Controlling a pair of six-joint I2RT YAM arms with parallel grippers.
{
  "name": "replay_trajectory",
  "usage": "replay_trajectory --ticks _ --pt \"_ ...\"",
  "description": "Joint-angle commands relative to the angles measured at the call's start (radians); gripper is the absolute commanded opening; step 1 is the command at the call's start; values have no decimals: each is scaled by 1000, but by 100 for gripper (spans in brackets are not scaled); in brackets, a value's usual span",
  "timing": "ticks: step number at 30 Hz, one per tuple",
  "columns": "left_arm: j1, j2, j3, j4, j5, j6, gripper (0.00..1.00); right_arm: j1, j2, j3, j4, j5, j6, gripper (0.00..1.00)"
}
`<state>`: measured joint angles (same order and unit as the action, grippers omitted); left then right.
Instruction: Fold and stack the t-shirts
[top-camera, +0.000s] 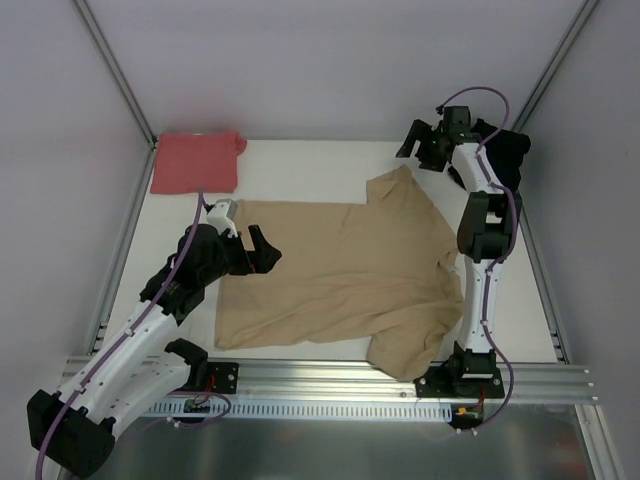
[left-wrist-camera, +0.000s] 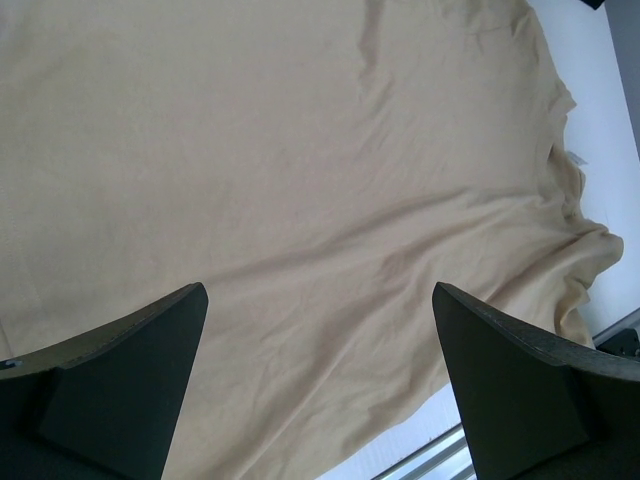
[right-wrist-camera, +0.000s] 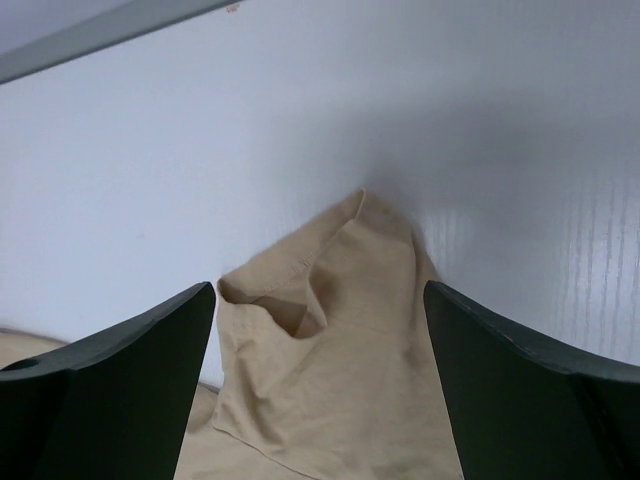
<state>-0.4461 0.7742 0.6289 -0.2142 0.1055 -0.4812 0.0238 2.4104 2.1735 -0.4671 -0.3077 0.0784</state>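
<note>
White table (top-camera: 300, 165), tan t-shirt (top-camera: 350, 275) spread out

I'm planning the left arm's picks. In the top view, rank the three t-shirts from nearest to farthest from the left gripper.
From the left gripper:
1. Tan t-shirt, spread mid-table, right beneath it.
2. Salmon-red t-shirt, folded, far-left corner.
3. Black t-shirt, far-right corner.

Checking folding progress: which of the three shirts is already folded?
The salmon-red shirt in the far left corner: a compact rectangle, while the tan shirt lies spread open and the black shirt sits bunched far right.
</note>
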Motion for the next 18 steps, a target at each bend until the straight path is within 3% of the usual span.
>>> replay_trajectory --ticks 1,5,18 --pt "-9 14 -6 39 30 15 99 -19 15 58 53 -39 32 89" --pt "-8 20 -1 39 31 15 99 -41 24 39 51 -56 49 80" --pt "-8 34 11 30 33 12 99 -51 27 -58 45 -87 73 78"
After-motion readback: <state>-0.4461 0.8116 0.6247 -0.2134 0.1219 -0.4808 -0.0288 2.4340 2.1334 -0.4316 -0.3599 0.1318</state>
